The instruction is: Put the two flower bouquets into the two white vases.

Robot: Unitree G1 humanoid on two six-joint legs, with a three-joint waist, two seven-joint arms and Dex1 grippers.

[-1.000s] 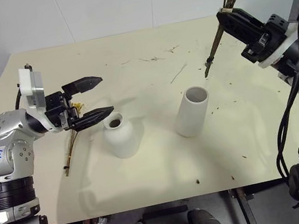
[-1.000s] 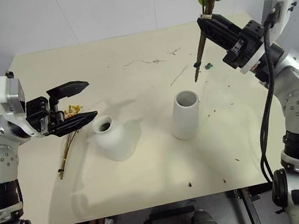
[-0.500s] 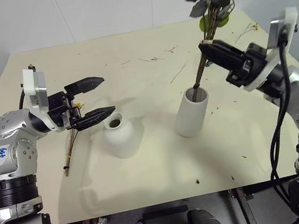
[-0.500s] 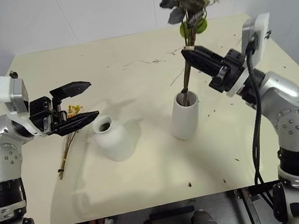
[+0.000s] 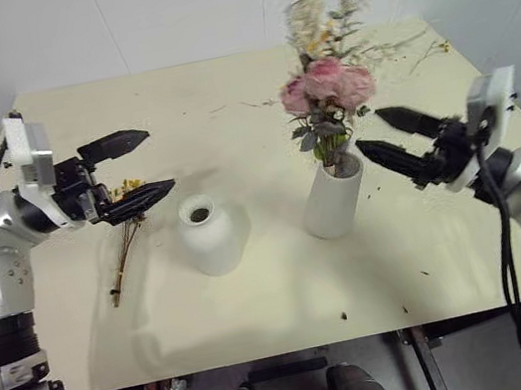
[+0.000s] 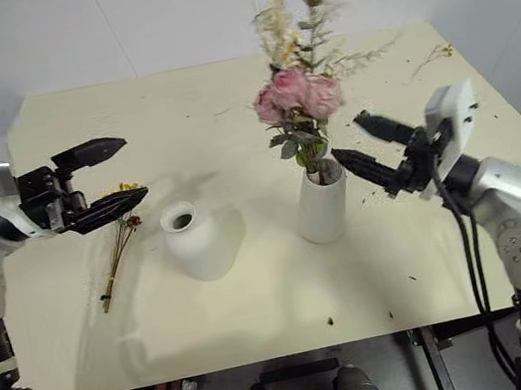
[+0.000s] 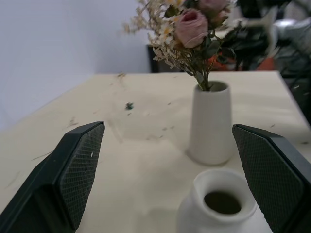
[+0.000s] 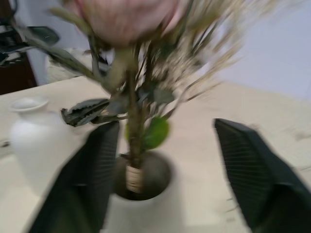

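Cream table (image 5: 258, 296), littered with twigs. Rose bouquet (image 5: 328, 92) stands in the tall vase (image 5: 332, 200); right gripper (image 5: 390, 140) gapes beside it, empty. Yellow bunch (image 5: 126, 234) lies on the table beside the empty short vase (image 5: 209, 234), below the spread-fingered, empty left gripper (image 5: 130, 168). One placement outstanding.

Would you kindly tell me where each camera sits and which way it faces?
Head, both eyes: forward and down over the table; both arms show.
Left wrist: along the open left gripper at the short vase and the tall vase.
Right wrist: along the open right gripper at the rose bouquet.
Shared: both vases.
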